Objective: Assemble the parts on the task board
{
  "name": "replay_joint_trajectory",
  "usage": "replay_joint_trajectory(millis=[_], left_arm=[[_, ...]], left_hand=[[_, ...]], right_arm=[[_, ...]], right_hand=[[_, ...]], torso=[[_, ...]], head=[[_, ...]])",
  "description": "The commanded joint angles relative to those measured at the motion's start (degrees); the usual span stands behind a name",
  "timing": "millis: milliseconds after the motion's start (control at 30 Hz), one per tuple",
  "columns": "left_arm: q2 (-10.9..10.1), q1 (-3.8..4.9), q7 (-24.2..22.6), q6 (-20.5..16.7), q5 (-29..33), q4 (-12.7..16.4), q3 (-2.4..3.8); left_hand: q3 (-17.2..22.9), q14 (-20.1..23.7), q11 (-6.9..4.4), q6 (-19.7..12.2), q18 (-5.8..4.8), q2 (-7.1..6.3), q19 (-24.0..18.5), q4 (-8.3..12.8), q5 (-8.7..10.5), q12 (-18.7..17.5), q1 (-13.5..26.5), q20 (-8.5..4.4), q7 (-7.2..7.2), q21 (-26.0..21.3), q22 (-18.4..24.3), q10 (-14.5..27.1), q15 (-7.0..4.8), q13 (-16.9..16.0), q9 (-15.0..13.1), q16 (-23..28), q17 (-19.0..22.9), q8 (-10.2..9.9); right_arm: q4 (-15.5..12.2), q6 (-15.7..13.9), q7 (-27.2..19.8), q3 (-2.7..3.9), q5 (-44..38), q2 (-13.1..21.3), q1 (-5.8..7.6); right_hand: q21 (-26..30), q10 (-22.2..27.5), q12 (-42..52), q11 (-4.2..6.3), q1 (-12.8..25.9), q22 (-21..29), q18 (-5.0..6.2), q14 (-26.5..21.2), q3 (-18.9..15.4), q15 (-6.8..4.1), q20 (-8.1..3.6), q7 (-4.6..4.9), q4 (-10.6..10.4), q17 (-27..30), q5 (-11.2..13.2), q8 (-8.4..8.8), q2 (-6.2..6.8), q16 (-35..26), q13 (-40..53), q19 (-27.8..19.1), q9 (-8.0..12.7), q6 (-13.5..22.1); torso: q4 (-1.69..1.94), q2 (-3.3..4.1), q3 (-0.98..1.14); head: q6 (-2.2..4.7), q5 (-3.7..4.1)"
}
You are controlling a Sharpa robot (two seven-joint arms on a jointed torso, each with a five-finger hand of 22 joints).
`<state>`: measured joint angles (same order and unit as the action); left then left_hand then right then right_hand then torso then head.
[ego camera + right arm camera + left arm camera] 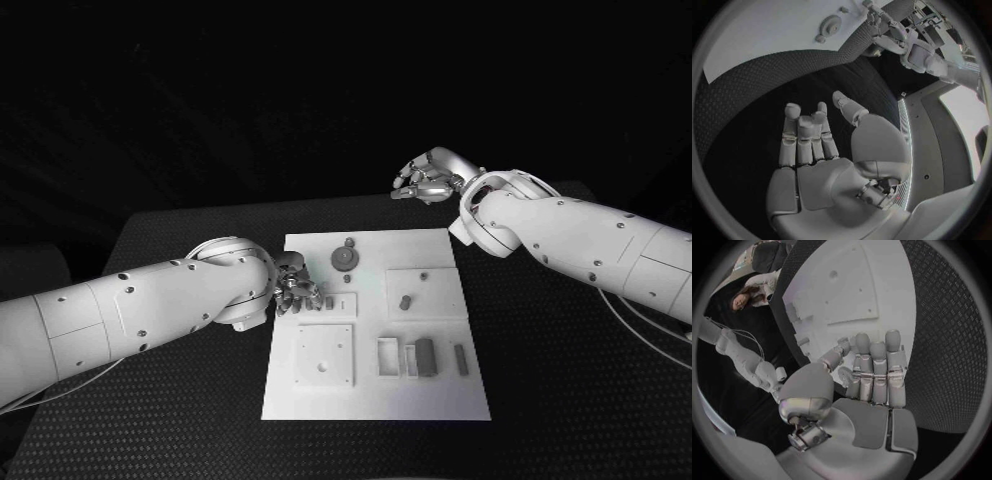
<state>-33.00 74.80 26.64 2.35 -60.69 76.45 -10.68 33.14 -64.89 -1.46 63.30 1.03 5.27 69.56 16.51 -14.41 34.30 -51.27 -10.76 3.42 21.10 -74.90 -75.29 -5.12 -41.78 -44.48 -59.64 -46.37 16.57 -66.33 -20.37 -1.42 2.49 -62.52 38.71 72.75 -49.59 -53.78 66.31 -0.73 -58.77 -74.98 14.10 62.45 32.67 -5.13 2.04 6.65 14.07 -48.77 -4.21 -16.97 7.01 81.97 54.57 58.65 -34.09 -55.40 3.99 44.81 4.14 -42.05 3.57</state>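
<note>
The white task board lies in the middle of the black table. On it are a round grey part, a small grey piece, a grey block and a slim bar. My left hand hovers over the board's left edge, its fingertips beside a small part. In the left wrist view its fingers stretch out over the board's edge and hold a small grey part. My right hand hangs raised beyond the board's far right corner. It holds nothing, and its fingers are apart.
A white square plate and a white frame sit on the board's near half. Black textured table surrounds the board on all sides. The right wrist view shows the board and the round part far off.
</note>
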Motion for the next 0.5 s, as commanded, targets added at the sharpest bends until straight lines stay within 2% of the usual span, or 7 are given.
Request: replay_joint_trajectory(millis=[33,500], left_arm=[[-0.1,-0.13,1.0,0.1,-1.8,0.0,-0.14],[-0.7,-0.13,1.9,-1.0,-1.8,-0.4,-0.15]], left_hand=[[0.7,-0.4,-1.78,0.7,0.91,0.02,0.2,0.0,-2.02,0.3,-0.3,-0.28,-0.46,0.4,-1.4,-1.6,-0.38,-0.1,-0.2,-0.3,0.1,-0.1],[0.8,-0.5,-1.86,0.9,0.91,0.09,0.3,0.1,-2.08,0.5,-0.2,-0.32,-0.54,0.6,-1.4,-1.7,-0.40,-0.1,-0.2,-0.5,0.1,-0.1]], right_arm=[[-0.1,0.7,-0.6,0.02,-0.1,0.0,-0.03],[-0.1,0.6,-0.7,0.02,-0.1,0.1,-0.03]], right_hand=[[0.2,0.5,0.2,-0.09,0.2,-0.9,0.90,-0.4,-0.2,-0.03,0.09,0.38,0.0,0.1,-0.3,0.29,-0.25,0.0,-0.1,-0.3,0.0,0.1],[0.2,0.5,0.2,-0.09,0.2,-0.9,0.90,-0.4,-0.1,-0.03,0.09,0.38,0.1,0.1,-0.3,0.29,-0.26,0.0,-0.1,-0.3,0.0,0.1]], torso=[[0.04,-0.02,-0.01],[0.08,0.00,-0.10]], head=[[0.00,0.04],[-0.02,0.02]])
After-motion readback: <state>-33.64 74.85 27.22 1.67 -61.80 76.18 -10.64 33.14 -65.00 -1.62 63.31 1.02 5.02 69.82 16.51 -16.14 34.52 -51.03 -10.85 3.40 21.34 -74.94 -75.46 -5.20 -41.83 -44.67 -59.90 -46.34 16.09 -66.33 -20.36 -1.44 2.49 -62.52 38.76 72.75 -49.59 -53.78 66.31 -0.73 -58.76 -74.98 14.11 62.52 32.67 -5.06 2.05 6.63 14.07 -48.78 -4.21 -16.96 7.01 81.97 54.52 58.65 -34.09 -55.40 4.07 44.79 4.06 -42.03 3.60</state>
